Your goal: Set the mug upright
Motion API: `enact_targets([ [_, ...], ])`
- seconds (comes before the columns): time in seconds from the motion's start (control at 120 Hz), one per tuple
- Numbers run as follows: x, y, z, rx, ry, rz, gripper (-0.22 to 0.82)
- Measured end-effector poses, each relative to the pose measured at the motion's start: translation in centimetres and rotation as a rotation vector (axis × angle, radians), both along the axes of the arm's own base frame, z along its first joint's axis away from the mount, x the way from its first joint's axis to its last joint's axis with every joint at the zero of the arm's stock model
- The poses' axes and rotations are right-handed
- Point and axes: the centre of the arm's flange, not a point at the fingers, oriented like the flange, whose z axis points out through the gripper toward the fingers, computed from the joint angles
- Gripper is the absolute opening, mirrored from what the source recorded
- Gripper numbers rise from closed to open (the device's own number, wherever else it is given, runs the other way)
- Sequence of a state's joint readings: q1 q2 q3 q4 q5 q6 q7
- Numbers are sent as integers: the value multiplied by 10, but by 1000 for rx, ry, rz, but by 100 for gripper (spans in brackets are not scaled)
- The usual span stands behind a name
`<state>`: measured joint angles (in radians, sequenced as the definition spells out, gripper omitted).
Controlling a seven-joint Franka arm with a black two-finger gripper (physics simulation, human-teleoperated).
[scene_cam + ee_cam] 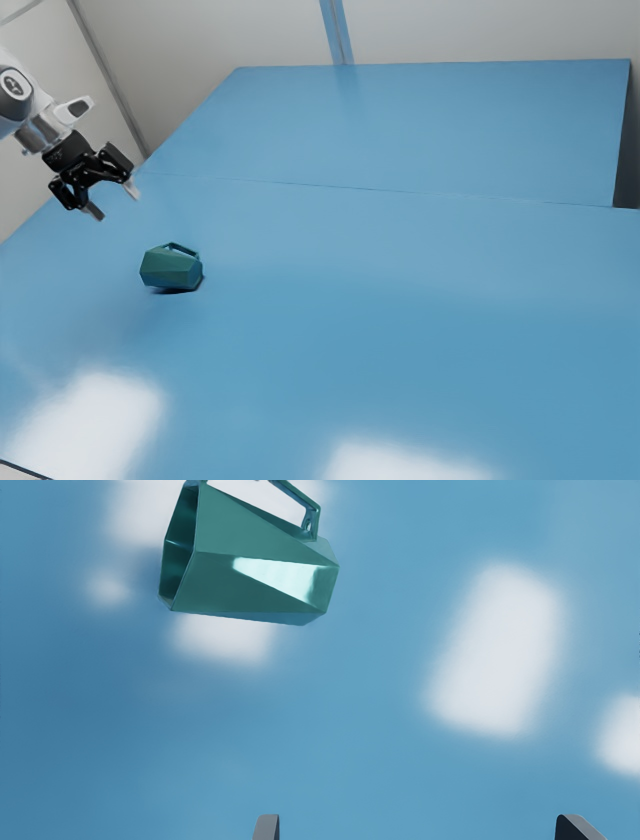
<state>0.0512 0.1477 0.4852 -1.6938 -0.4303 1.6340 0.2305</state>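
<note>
My gripper (117,204) hangs above the table at the exterior view's upper left, apart from the mug. A green faceted mug (170,269) lies on its side below the gripper and toward the exterior view's right, its handle on the upper side. In the wrist view the mug (255,575) shows its dark open mouth at one end and part of its handle. The fingertips of the gripper (417,825) stand wide apart with nothing between them.
A wide blue table (400,300) carries the mug, with a thin seam across it and bright reflections on its surface. Pale walls (480,30) rise behind the table's far edge.
</note>
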Motion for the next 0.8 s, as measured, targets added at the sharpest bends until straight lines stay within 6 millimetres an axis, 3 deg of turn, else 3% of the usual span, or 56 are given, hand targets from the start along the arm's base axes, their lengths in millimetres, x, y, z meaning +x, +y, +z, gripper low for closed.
enact_targets([
  [0.133,0,41,-54,-104,-28,32,60],
  [0.242,7,62,-86,-147,-65,27,60],
  [0.367,14,100,-68,-126,-145,-6,60],
  [0.483,13,130,-97,-190,-156,-17,60],
  [0.642,15,142,-156,-370,-190,-23,60],
  [0.8,11,139,-165,-490,-259,-56,60],
])
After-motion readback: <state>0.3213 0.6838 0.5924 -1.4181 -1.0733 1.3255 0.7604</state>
